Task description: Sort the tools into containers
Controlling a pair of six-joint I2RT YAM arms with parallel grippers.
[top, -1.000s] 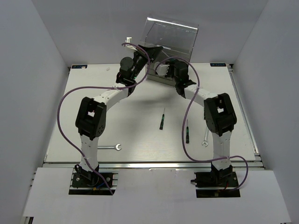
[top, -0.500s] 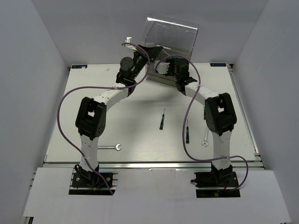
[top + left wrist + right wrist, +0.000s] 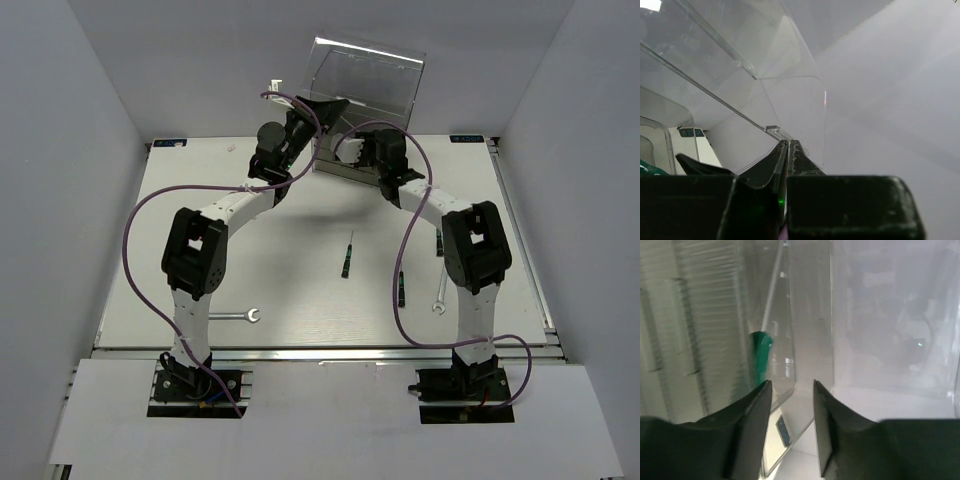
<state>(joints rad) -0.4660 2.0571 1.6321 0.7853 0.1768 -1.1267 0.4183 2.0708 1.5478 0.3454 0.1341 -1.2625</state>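
The clear plastic cabinet of containers point(image 3: 368, 82) stands tilted at the back of the table. My left gripper point(image 3: 322, 108) is at its left side, jaws shut on a thin clear wall edge point(image 3: 771, 129). My right gripper point(image 3: 346, 150) is at the cabinet's lower front, open, with a clear drawer edge point(image 3: 790, 365) in front of its fingers. A green screwdriver handle point(image 3: 760, 354) shows through the plastic. On the table lie three screwdrivers point(image 3: 347, 256) point(image 3: 400, 285) and two silver wrenches point(image 3: 438, 297) point(image 3: 241, 316).
Purple cables point(image 3: 135, 240) loop from both arms over the table. The loose tools lie between and in front of the two arm elbows. Grey enclosure walls point(image 3: 70, 150) stand close on the left, right and back.
The right arm's elbow has shifted slightly right and its gripper has edged along the cabinet front. The left arm and the cabinet have stayed put.
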